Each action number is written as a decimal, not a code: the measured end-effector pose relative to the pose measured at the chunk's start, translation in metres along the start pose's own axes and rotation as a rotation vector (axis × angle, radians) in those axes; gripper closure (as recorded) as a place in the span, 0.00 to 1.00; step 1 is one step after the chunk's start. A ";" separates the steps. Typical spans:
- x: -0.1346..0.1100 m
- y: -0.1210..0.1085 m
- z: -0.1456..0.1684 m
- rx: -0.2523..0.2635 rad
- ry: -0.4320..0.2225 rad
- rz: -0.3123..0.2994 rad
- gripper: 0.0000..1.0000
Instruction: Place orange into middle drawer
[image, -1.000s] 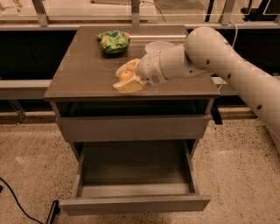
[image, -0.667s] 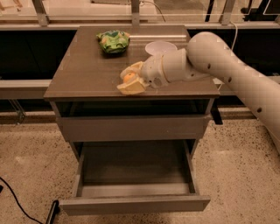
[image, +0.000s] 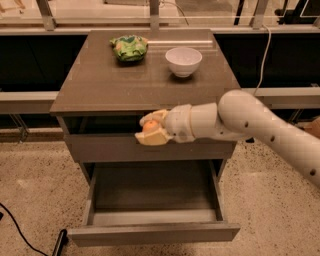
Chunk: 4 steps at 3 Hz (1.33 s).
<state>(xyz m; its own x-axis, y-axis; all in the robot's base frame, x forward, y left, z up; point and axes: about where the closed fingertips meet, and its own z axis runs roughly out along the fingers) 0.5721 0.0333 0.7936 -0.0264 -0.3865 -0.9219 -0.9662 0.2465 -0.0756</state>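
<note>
The gripper (image: 146, 130) is hanging in front of the cabinet, over the back part of the open middle drawer (image: 150, 192). Its jaws are squeezing the orange (image: 149, 126), so the orange is sitting up in the air, not in the drawer yet.

To do this well, I think the arm (image: 250, 122) should be going down slowly, staying between the two low side walls. The jaws should be letting go only when the orange is close to the flat floor. An orange is round, so a drop from high up could make it roll or bounce out. Coming forward a little, toward the middle of the floor, looks safer too.

Some things are hard to see. The jaws are covering most of the orange. The back of the drawer is hiding in shadow under the cabinet. The arm is running off the right side. On the surface (image: 115, 85), well away, a white bowl (image: 183, 61) and a green bag (image: 129, 47) are sitting.
</note>
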 end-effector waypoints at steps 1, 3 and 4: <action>0.042 0.049 0.013 -0.089 -0.076 0.043 1.00; 0.101 0.075 0.038 -0.172 -0.130 0.056 1.00; 0.126 0.061 0.041 -0.120 -0.083 0.079 1.00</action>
<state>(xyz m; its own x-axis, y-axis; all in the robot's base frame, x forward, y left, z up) 0.5200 0.0366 0.6570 -0.0869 -0.2944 -0.9517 -0.9858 0.1632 0.0395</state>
